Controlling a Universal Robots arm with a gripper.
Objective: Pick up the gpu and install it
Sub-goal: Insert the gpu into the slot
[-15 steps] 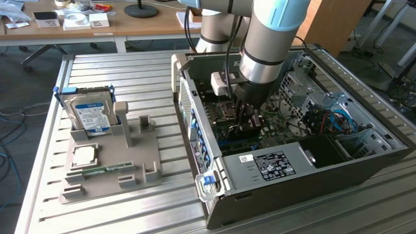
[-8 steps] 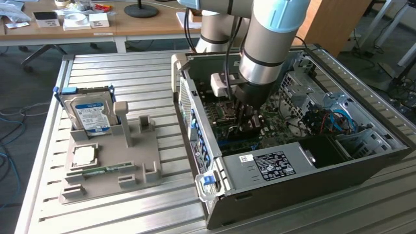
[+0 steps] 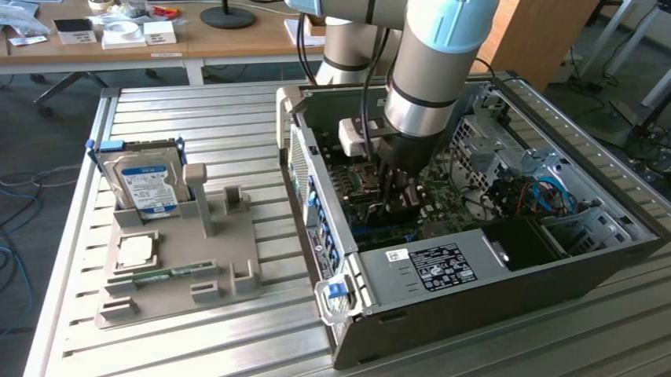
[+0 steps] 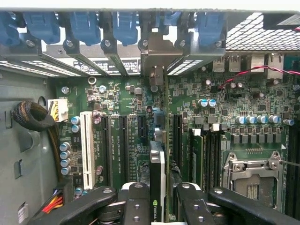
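The pincer is closed narrowly on the gpu, held on edge; slots close beside; case wall near.

Robotics lab or workshop: robot arm over an open PC case on a slatted metal bench, grey parts fixture with hard drive, wooden desks with clutter behind, loose cables on floor.
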